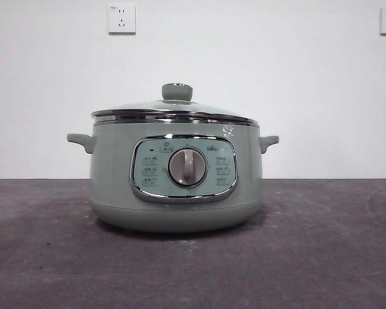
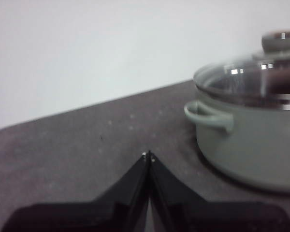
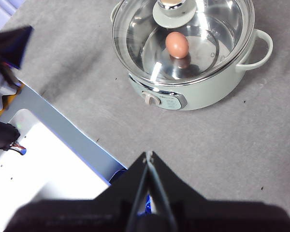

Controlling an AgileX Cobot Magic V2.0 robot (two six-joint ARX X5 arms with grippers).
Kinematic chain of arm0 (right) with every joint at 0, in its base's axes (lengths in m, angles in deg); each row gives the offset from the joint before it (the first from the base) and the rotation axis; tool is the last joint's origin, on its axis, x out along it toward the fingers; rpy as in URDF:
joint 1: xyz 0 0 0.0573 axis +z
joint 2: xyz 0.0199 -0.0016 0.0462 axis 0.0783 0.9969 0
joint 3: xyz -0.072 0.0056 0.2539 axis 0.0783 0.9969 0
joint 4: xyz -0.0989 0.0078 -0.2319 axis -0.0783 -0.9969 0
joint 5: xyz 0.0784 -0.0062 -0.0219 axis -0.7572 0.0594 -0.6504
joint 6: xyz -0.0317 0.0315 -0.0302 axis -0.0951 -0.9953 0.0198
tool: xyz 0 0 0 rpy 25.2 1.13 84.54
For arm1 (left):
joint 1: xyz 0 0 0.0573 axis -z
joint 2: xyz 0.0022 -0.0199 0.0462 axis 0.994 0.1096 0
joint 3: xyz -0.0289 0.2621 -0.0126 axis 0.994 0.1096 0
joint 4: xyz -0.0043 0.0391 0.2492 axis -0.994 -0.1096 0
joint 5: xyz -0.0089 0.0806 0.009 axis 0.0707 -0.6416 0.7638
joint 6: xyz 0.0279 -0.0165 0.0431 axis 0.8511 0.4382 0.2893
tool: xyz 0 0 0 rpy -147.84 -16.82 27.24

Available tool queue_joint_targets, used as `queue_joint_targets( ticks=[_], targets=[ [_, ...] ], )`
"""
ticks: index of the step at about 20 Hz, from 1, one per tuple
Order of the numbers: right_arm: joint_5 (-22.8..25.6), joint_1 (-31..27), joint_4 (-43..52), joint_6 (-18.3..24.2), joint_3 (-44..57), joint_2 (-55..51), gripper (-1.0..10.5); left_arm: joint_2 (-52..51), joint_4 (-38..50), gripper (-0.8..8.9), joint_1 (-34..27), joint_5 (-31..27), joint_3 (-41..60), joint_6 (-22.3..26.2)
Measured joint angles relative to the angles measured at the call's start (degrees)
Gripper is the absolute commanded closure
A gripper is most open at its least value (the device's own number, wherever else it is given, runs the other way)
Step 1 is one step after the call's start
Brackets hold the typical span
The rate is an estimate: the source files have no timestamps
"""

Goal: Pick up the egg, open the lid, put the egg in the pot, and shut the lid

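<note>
Pot (image 1: 175,187): stood on the table (image 1: 321,257), lid (image 1: 174,108) seated on its rim. Egg (image 3: 177,44): lay inside, under the glass. Left gripper (image 2: 148,154) and right gripper (image 3: 148,154): jaws pressed together, empty, apart from the pot.

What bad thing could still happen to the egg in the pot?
Not much looks likely. The egg lies loose on the shiny bottom of the pot, under the closed glass lid, so a bump to the pot might roll it against the wall and crack it. The left gripper sits above the table beside the pot's side handle, jaws shut; a careless swing could knock it. The right gripper hangs higher up, shut, well clear.
</note>
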State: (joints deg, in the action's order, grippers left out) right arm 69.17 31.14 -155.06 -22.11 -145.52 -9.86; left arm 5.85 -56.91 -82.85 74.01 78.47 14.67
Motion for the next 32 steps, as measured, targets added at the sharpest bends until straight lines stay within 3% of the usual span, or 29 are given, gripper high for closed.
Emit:
queue_joint_targets(
  ticks=[9,26,29,32],
  targets=[
    [0.0,0.0,0.0,0.0,0.0,0.0,9.5,-2.8,-7.5,8.17,0.0,0.2,3.0,-4.0],
    [0.0,0.0,0.0,0.0,0.0,0.0,9.5,-2.8,-7.5,8.17,0.0,0.0,3.0,-5.3],
    [0.0,-3.2,0.0,0.1,0.0,-1.1,9.5,-2.8,-7.5,8.17,0.0,0.0,3.0,-5.3],
    [0.0,-8.4,1.4,3.0,0.0,-5.1,9.5,-2.8,-7.5,8.17,0.0,0.0,3.0,-5.3]
  ],
)
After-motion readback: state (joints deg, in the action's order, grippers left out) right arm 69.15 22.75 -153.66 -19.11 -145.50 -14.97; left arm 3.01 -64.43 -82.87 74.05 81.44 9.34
